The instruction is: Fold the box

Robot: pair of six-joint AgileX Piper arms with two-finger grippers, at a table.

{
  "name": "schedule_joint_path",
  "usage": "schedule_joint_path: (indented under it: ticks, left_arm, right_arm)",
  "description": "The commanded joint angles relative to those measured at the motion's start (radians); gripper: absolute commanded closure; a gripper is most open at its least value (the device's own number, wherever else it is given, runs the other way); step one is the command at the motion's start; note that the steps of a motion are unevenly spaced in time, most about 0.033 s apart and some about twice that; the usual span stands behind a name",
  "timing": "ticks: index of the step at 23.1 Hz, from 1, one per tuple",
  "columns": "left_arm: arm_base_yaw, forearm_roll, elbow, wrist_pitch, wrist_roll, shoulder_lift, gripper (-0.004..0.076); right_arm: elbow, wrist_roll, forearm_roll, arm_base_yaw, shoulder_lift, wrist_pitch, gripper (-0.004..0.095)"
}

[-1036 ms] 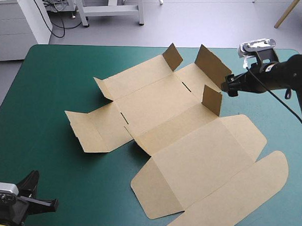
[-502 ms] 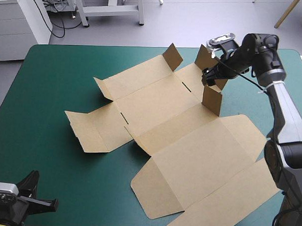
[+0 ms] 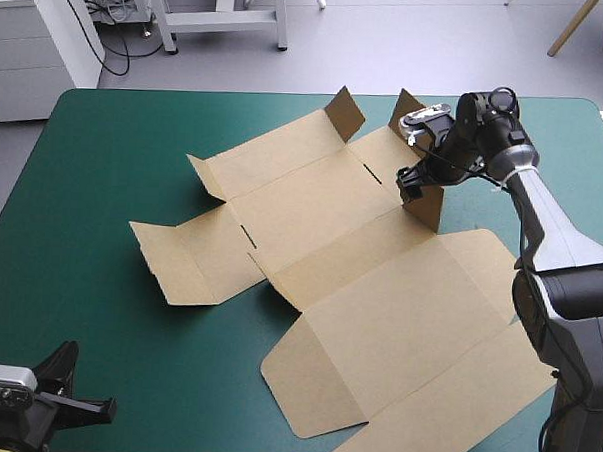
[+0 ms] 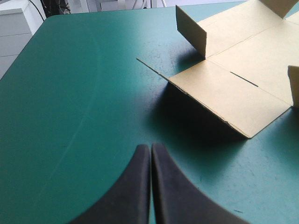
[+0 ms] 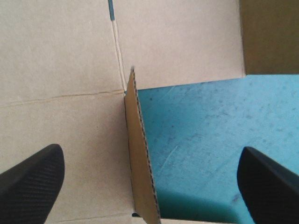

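The brown box (image 3: 360, 269) lies opened out flat across the middle of the teal-green cover (image 3: 94, 167). It is plain board with short slots near its creases, and only a few small corner flaps stand up. One upright flap (image 5: 140, 177) on the far right side stands edge-on between the black fingers (image 5: 32, 182) of the right gripper (image 3: 412, 181), which are spread wide to either side and not gripping it. The left gripper (image 4: 150, 154) hangs low by the near left corner, its fingers pressed together into a point, the box's nearest panel well ahead of them.
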Motion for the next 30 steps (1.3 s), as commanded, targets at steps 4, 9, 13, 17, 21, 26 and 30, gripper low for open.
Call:
schedule_joint_path:
  ticks: [4,9,13,17,21,26,30]
  left_arm:
    - [-0.008,-0.013,-0.035,-0.071,0.000,-0.016,0.0734]
    - [-0.008,-0.013,-0.035,-0.071,0.000,-0.016,0.0734]
    - [-0.008,-0.013,-0.035,-0.071,0.000,-0.016,0.0734]
    - [-0.008,-0.013,-0.035,-0.071,0.000,-0.016,0.0734]
    - [-0.008,-0.013,-0.035,-0.071,0.000,-0.016,0.0734]
    - [-0.008,-0.013,-0.035,-0.071,0.000,-0.016,0.0734]
    - [-0.008,-0.013,-0.035,-0.071,0.000,-0.016,0.0734]
  right_arm:
    - [0.004,-0.051,0.037,-0.003,-0.021,-0.043,-0.0013]
    - [0.002,-0.092,0.059,-0.003,-0.010,-0.041,-0.0006]
    - [0.002,-0.093,0.053,-0.003,-0.010,-0.023,0.0294]
    - [0.002,-0.117,0.053,-0.003,-0.010,-0.023,0.0916]
    - [0.002,-0.137,0.053,-0.003,-0.010,-0.023,0.0927]
    - [-0.001,-0.212,0.078,-0.003,-0.010,-0.023,0.0927]
    - [-0.001,-0.350,0.155,0.015,-0.010,-0.023,0.0927]
